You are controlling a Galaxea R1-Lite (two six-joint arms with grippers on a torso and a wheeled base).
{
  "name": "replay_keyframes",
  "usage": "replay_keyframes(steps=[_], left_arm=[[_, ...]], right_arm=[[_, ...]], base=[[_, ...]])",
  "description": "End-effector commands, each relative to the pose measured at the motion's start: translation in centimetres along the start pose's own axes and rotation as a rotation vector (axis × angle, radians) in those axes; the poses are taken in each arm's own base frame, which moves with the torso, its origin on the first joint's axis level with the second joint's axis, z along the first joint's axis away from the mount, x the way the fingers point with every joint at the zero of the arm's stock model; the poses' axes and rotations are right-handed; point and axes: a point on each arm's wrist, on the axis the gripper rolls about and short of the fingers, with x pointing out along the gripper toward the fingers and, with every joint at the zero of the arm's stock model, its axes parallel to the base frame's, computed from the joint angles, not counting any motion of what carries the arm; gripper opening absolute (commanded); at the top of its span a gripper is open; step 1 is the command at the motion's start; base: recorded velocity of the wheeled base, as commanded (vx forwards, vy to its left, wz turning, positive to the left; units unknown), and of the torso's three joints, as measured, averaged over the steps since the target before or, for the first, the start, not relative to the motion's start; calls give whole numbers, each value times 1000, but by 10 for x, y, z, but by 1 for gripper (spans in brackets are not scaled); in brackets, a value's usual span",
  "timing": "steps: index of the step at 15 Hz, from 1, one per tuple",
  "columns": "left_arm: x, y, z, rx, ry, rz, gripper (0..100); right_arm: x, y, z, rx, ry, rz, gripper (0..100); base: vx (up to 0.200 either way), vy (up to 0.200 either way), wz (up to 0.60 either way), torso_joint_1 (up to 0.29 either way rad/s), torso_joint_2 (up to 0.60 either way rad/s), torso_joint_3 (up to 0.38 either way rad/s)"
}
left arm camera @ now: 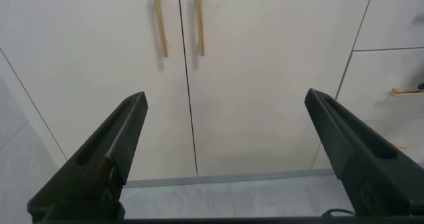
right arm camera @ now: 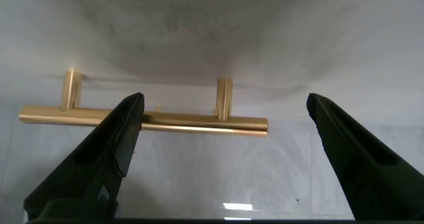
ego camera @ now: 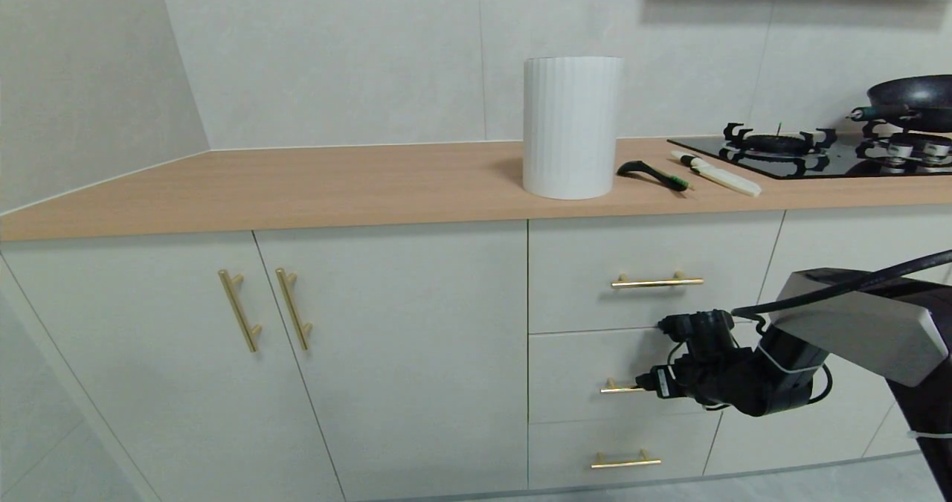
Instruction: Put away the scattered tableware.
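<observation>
A tall white ribbed holder (ego camera: pixel 571 126) stands on the wooden countertop (ego camera: pixel 335 186). Just to its right lie a black utensil with a green handle (ego camera: pixel 654 175) and a white knife-like utensil (ego camera: pixel 718 175). My right gripper (ego camera: pixel 648 383) is low in front of the drawers, at the middle drawer's gold handle (ego camera: pixel 621 389). In the right wrist view that gripper (right arm camera: pixel 225 105) is open, with the gold handle (right arm camera: pixel 146 119) close ahead between its fingers. My left gripper (left arm camera: pixel 225 101) is open and empty, facing the cabinet doors (left arm camera: pixel 265 85).
A black hob (ego camera: pixel 818 152) with a dark pan (ego camera: pixel 911 100) is at the counter's right end. Below are two cabinet doors with gold handles (ego camera: pixel 239 310) and a stack of three drawers (ego camera: pixel 647 279). Tiled walls close the back and left.
</observation>
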Motion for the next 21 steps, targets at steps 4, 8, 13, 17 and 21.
replay_keyframes(steps=[4,8,13,17,21], left_arm=[[0,0,0,0,0,0,100],[0,0,0,0,0,1,100],[0,0,0,0,0,0,100],[0,0,0,0,0,0,100],[0,0,0,0,0,0,100]], right_arm=[[0,0,-2,-3,63,-3,100],[0,0,-3,-4,68,-3,100],[-19,0,-6,-9,106,-3,100],[-46,0,-12,-14,141,7,100],[-128,8,2,-48,237,83,100]], base=[[0,0,0,0,0,0],[0,0,0,0,0,0],[0,0,0,0,0,0],[0,0,0,0,0,0],[0,0,0,0,0,0]])
